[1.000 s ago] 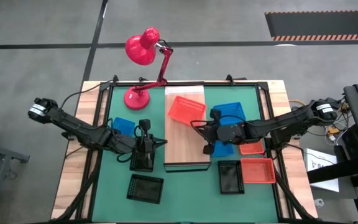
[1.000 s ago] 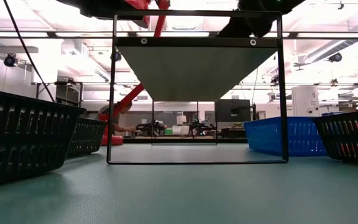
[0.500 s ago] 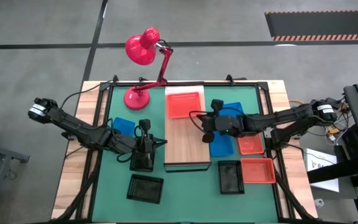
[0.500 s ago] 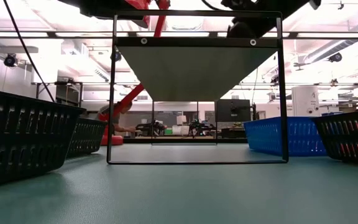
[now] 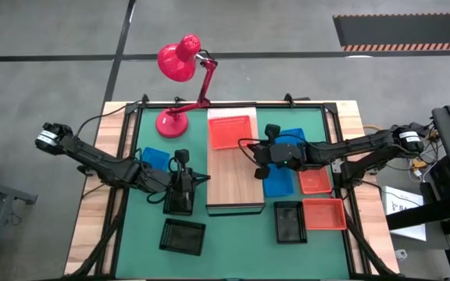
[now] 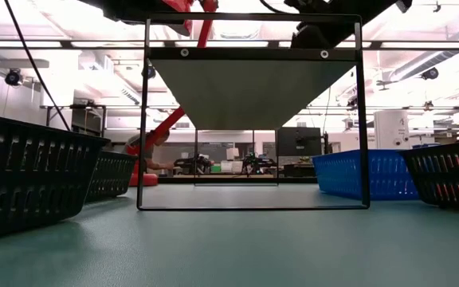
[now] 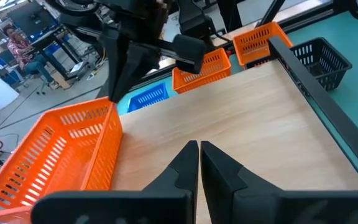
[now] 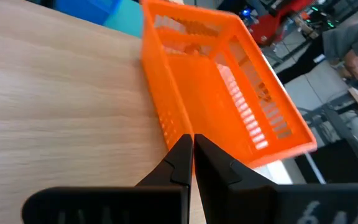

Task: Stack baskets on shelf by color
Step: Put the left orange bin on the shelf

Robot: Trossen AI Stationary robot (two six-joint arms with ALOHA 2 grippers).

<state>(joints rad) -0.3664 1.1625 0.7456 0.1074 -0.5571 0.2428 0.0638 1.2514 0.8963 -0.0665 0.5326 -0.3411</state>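
One red-orange basket [image 5: 231, 131] tops the shelf [image 5: 233, 183]; low view hides it.

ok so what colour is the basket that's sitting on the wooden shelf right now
Red-orange. The basket sits at the shelf's lamp end, clearest in the high view.

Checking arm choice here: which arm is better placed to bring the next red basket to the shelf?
The right. Its gripper sits at the shelf's right edge, near the loose red baskets on that side. The left gripper is over a black basket across the shelf.
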